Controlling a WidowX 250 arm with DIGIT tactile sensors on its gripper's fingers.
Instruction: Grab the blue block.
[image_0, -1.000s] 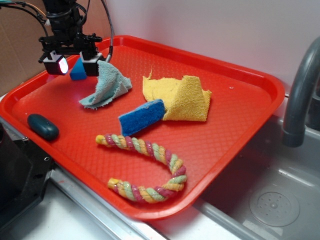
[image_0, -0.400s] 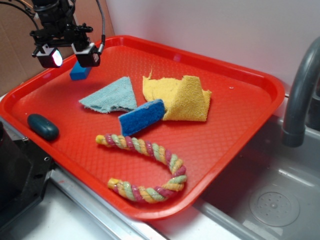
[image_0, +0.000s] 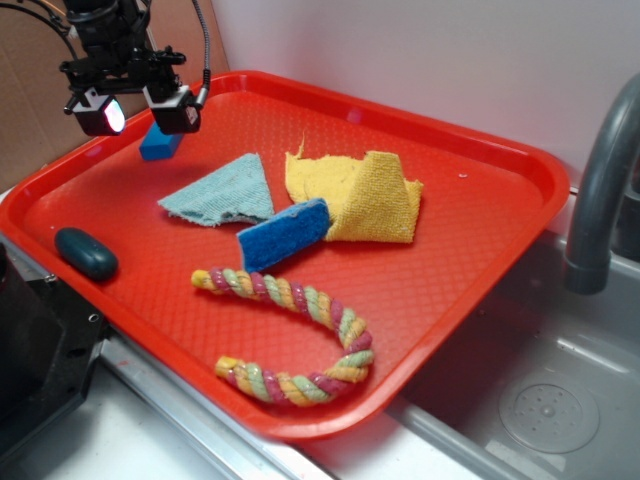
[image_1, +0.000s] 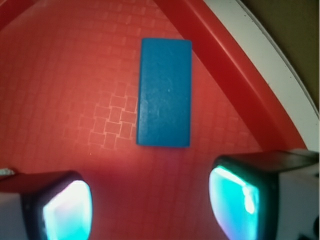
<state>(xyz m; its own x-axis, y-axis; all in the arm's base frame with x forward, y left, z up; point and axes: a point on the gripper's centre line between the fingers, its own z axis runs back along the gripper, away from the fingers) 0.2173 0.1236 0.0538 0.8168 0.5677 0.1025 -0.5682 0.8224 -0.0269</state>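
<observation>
Blue block (image_1: 165, 93) flat on the red tray (image_0: 420, 290), close to the far-left rim, clear of everything else. Gripper (image_0: 133, 108) above it, fingers spread wide and empty. Likely light, rigid and smooth, perhaps slick on the faces; best pinched across the short width, along the two long sides. Wrist view: full outline of the block, lengthwise ahead of the fingers (image_1: 55, 207). Exterior view: block partly hidden (image_0: 158, 146), plus teal cloth (image_0: 222, 192), blue sponge (image_0: 284, 234) and rope (image_0: 290, 335) further in.
</observation>
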